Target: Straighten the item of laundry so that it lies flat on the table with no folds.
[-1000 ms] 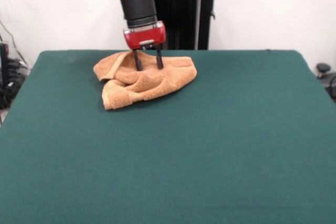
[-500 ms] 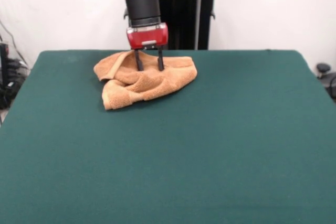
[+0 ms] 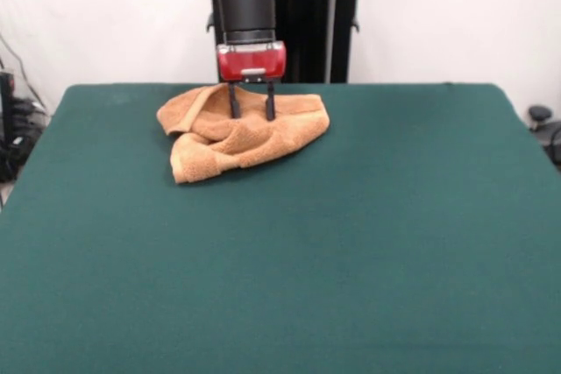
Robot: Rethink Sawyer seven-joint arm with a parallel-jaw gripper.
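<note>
The table (image 3: 368, 243) is bare near and right of the crumpled towel (image 3: 241, 131); the spread gripper (image 3: 252, 116), apparently touching it, has turned slightly in place.

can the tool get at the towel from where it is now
Probably yes. The tool hangs open right over the crumpled towel, its fingers spread, tips at or just above the cloth. Nothing else lies on the table to block it.
</note>
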